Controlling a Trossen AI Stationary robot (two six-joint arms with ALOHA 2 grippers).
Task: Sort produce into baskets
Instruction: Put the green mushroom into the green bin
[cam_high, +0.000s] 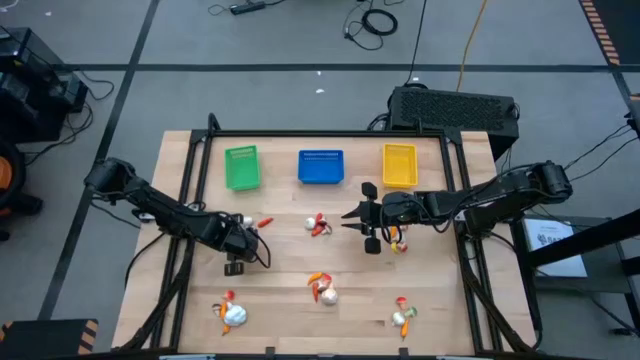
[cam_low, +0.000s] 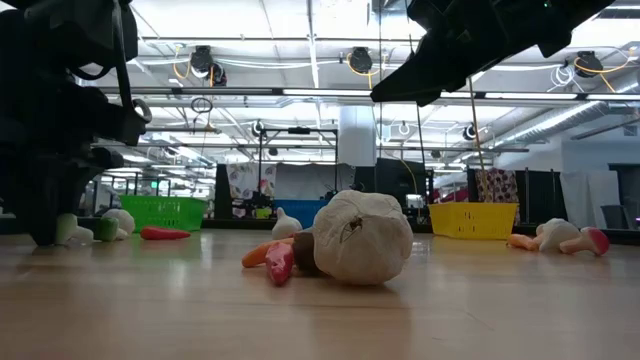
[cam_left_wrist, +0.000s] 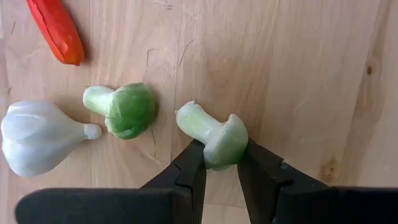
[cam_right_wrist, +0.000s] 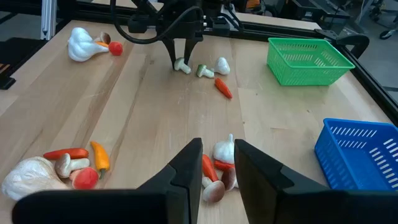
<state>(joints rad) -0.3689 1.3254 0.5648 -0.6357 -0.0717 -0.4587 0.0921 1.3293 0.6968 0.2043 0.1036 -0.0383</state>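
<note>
The left gripper (cam_left_wrist: 221, 163) sits low on the table left of centre in the overhead picture, its two dark fingers (cam_left_wrist: 189, 171) pressed against either side of a pale green mushroom-shaped piece (cam_left_wrist: 214, 134), cap between the pads and stem pointing away; the piece lies on the wood, so the hold looks like a pinch just made ahead of a lift. Beside it, apart from one another, lie a darker green sprout-like bit (cam_left_wrist: 124, 111), a white garlic bulb (cam_left_wrist: 38, 135) and a red pepper piece (cam_left_wrist: 57, 28) at the upper left of that wrist picture, presumably left for later trips. The right gripper (cam_high: 362, 222) hangs above the table right of centre in the overhead picture, fingers narrowly parted and holding nothing, over a small cluster of garlic and red pieces (cam_right_wrist: 219, 167), likely waiting its turn. Three baskets stand in a row along the top of the table in the overhead picture: the green basket (cam_high: 241, 167), the blue basket (cam_high: 320, 167) and the yellow basket (cam_high: 399, 165), all seemingly without produce in them, so sorting has barely begun. Other clusters lie at the lower left (cam_high: 231, 312), lower centre (cam_high: 322, 289) and lower right (cam_high: 403, 317)
</note>
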